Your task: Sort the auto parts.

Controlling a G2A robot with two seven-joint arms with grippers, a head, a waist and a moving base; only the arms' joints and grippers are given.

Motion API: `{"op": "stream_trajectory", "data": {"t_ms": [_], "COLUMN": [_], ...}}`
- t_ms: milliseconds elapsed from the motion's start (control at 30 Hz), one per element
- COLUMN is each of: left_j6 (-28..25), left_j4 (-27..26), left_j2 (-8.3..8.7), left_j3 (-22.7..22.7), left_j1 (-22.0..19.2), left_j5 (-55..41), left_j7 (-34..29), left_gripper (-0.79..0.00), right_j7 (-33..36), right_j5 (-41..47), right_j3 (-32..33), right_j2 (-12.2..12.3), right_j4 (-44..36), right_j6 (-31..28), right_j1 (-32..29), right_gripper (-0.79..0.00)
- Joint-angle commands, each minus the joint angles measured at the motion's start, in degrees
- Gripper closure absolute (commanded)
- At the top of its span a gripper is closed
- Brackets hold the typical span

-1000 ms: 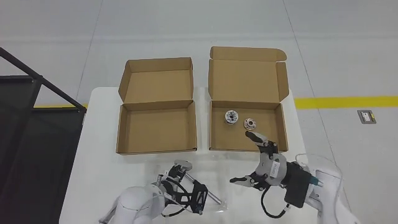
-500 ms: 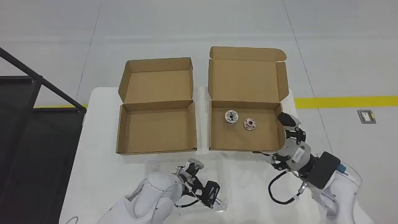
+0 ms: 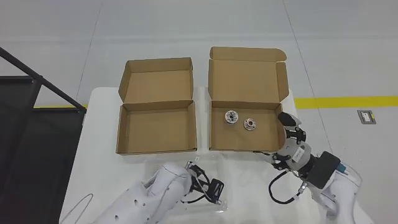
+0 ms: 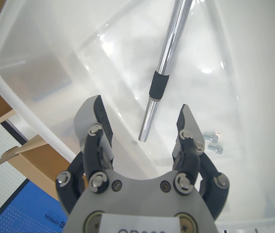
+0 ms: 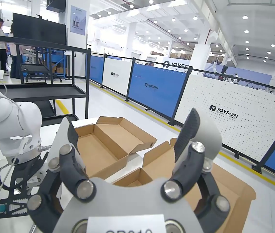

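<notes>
Chrome rod [image 4: 166, 49], judged stiff, slick and weighty, is laid in the tub [image 4: 13, 100] at six o'clock on the table [image 3: 99, 121]. Its black sleeve [image 4: 159, 86] is best gripped. Both the left gripper [image 4: 141, 105] and the right gripper [image 5: 130, 117] are spread, empty.

Right pincer [image 5: 131, 122] seen with fingers spread wide apart, farther cardboard box [image 5: 103, 146] and nearer cardboard box [image 5: 227, 190] set side by side beyond it, both opened, black trolley [image 5: 43, 92] and blue-and-white barrier panels [image 5: 152, 86] placed behind on the floor.

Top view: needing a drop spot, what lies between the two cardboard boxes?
A bare strip of table, between the empty box and the parts box, seen in the top view.
</notes>
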Motion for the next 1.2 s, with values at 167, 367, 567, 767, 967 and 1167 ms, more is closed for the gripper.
{"op": "stream_trajectory", "data": {"t_ms": [167, 367, 567, 767, 967, 1167], "left_j6": [0.0, 0.2, 0.92, 1.27, 1.97, 2.19], "left_j4": [3.68, 7.07, 8.48, 9.77, 10.87, 11.76], "left_j2": [-0.57, -1.13, -1.56, -1.98, -2.63, -3.14], "left_j3": [5.58, 7.82, 9.31, 10.76, 12.21, 13.15], "left_j1": [-5.16, -7.56, -8.7, -9.94, -10.98, -11.68], "left_j5": [-7.53, -10.25, -12.73, -14.49, -15.78, -16.38], "left_j7": [-2.78, -2.98, -3.71, -4.05, -4.75, -4.97], "left_gripper": [-0.44, -0.471, -0.44, -0.425, -0.366, -0.329], "right_j7": [0.0, 0.0, 0.0, 0.0, 0.0, 0.0], "right_j5": [0.0, 0.0, 0.0, 0.0, 0.0, 0.0], "right_j3": [0.0, 0.0, 0.0, 0.0, 0.0, 0.0], "right_j2": [0.0, 0.0, 0.0, 0.0, 0.0, 0.0], "right_j4": [0.0, 0.0, 0.0, 0.0, 0.0, 0.0], "right_j6": [0.0, 0.0, 0.0, 0.0, 0.0, 0.0], "right_j1": [0.0, 0.0, 0.0, 0.0, 0.0, 0.0], "right_gripper": [-0.785, -0.785, -0.785, -0.785, -0.785, -0.785]}}
